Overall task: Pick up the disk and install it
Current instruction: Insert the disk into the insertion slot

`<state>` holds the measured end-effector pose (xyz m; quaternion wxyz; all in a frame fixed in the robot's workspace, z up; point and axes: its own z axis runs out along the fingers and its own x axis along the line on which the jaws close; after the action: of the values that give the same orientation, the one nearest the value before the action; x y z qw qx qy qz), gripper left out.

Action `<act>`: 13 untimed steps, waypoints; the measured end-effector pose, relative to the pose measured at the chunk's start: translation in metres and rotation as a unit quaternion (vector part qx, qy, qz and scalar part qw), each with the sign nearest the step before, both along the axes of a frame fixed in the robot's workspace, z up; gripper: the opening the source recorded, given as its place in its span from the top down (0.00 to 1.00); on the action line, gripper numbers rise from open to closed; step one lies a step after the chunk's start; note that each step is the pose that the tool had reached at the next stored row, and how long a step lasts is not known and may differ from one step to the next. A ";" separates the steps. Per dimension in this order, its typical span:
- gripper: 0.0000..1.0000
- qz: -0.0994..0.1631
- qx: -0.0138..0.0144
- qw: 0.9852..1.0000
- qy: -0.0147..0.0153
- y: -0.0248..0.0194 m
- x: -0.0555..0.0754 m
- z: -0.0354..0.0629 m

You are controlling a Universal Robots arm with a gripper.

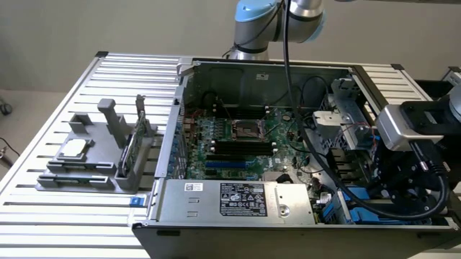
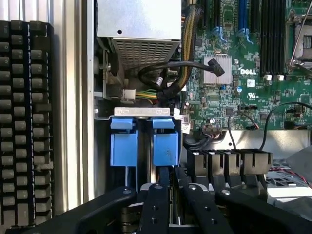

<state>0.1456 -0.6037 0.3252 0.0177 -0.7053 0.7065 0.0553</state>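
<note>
While the disk (image 2: 165, 148) stands by its blue tabs in the bay beside the power supply (image 2: 139, 19), the gripper (image 2: 173, 171) just at it would do best to keep square to the bay, without tilt. Whether it is clamped on the disk cannot be told. The wrist view gives the tabs close up, while the exterior view takes in the whole computer case (image 1: 216, 81) on the desk (image 1: 58, 108).

Exterior view high, angled down over the open computer case (image 1: 238, 81); wrist view close above its drive bays (shared ground)
</note>
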 end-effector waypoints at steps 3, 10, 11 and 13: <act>0.80 0.000 0.002 1.000 0.004 -0.0003 0.000 0.0040; 0.80 0.000 0.001 1.000 0.008 -0.0006 -0.001 0.0231; 0.80 0.000 0.001 1.000 0.008 -0.0006 -0.001 0.0256; 0.80 0.000 0.001 1.000 0.009 -0.0006 -0.002 0.0300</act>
<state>0.1435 -0.6043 0.3552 0.0124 -0.7047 0.7066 0.0622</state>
